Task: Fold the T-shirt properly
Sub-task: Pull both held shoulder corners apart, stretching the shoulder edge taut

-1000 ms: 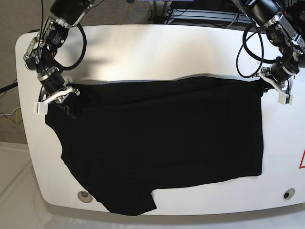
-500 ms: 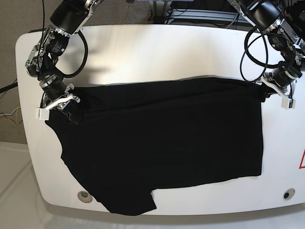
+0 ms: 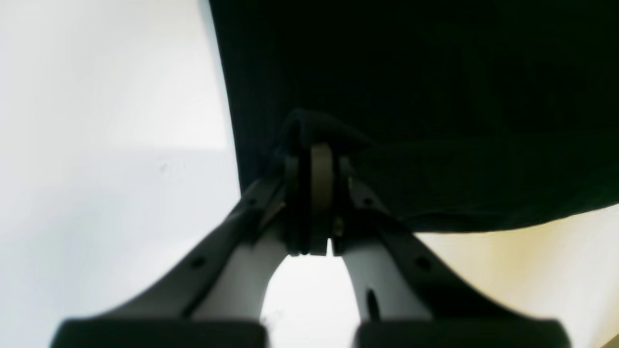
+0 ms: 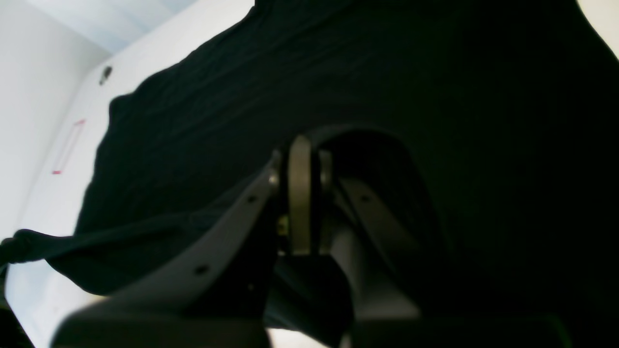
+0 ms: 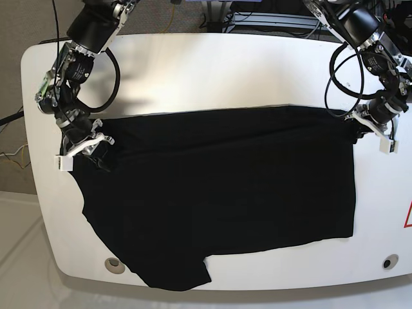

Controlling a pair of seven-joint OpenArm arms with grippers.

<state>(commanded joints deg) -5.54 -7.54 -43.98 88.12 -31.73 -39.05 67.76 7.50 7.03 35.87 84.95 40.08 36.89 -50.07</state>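
The black T-shirt (image 5: 219, 193) lies spread flat over the white table (image 5: 206, 71), one sleeve hanging past the front edge. My left gripper (image 5: 358, 131) is at the shirt's far right corner, shut on the cloth; in the left wrist view its fingers (image 3: 312, 179) pinch a raised fold of the T-shirt (image 3: 435, 87). At the shirt's far left corner sits my right gripper (image 5: 98, 153), also shut on fabric. The right wrist view has its fingers (image 4: 300, 193) closed with the T-shirt (image 4: 387, 87) draped over and around them. No print shows.
A round hole (image 5: 114, 263) marks the table's front left, another (image 5: 387, 262) its front right. A red mark (image 5: 408, 215) sits at the right edge. Cables and equipment (image 5: 270, 16) lie behind the table.
Both grippers have moved toward the front of the table, dragging the shirt's far edge with them. That edge now lies lower and straighter.
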